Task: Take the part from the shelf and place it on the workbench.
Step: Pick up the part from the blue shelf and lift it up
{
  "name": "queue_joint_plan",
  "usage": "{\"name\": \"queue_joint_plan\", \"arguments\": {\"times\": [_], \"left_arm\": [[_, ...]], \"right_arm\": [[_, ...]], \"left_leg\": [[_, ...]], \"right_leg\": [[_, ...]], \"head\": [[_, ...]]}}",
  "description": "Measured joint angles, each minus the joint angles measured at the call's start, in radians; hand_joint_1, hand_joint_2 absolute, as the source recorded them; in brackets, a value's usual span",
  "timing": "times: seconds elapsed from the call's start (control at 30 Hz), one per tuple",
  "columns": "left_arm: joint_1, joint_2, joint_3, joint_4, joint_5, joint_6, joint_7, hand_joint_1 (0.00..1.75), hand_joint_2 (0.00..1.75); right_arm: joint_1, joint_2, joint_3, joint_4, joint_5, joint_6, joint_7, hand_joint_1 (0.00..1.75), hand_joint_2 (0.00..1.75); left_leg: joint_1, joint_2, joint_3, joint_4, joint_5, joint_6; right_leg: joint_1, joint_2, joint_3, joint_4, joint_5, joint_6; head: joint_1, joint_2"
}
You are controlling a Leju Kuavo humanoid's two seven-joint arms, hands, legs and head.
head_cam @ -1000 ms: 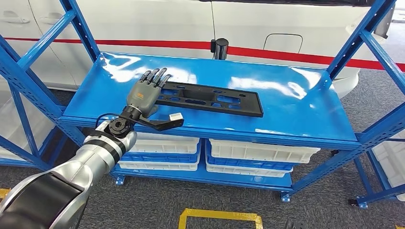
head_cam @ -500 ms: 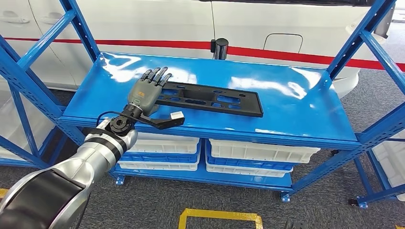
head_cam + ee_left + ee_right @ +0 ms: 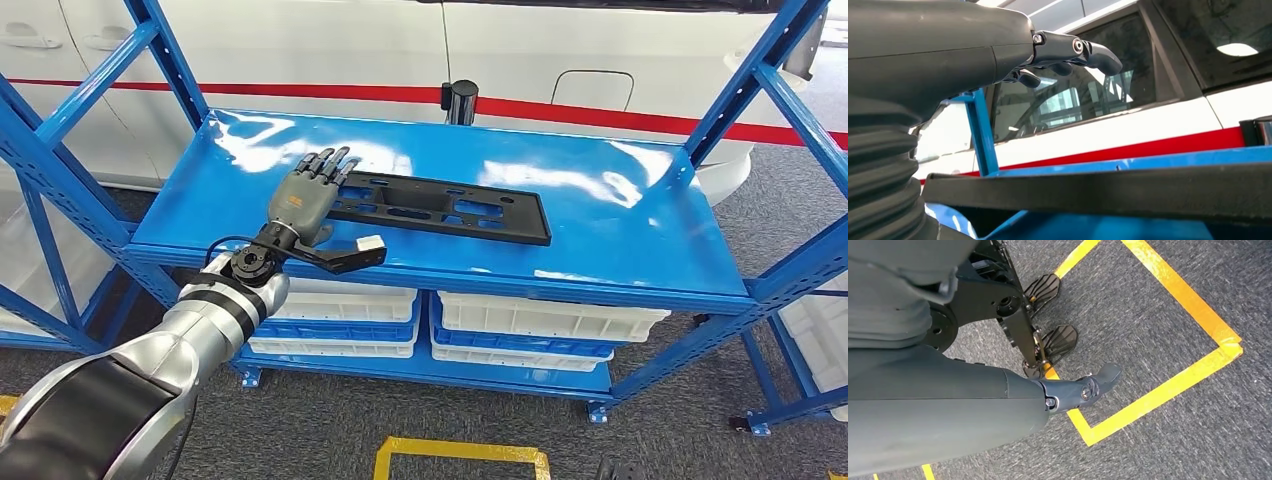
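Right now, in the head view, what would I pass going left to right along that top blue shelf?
Left hand → flat black part → bare blue shelf surface → the rack's right blue upright.

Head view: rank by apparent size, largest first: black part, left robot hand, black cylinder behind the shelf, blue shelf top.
1. blue shelf top
2. black part
3. left robot hand, though it is nearer the camera than the part, so it looks bigger than it may be
4. black cylinder
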Motion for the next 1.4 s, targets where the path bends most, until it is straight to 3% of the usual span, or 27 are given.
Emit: {"name": "queue_joint_plan", "arguments": {"times": [1.27, 1.4], "left_arm": [[0.000, -0.036, 0.009, 0.016, 0.001, -0.002, -0.011, 0.01, 1.75], [0.000, -0.041, 0.009, 0.017, 0.003, -0.003, -0.018, 1.75, 1.75]], "right_arm": [[-0.005, 0.001, 0.000, 0.001, 0.009, 0.000, -0.004, 0.00, 0.00], [-0.005, 0.001, 0.000, 0.001, 0.008, 0.000, -0.004, 0.00, 0.00]], "left_leg": [[0.000, 0.000, 0.000, 0.000, 0.000, 0.000], [0.000, 0.000, 0.000, 0.000, 0.000, 0.000]], "right_leg": [[0.000, 0.000, 0.000, 0.000, 0.000, 0.000], [0.000, 0.000, 0.000, 0.000, 0.000, 0.000]], "head": [[0.000, 0.000], [0.000, 0.000]]}}
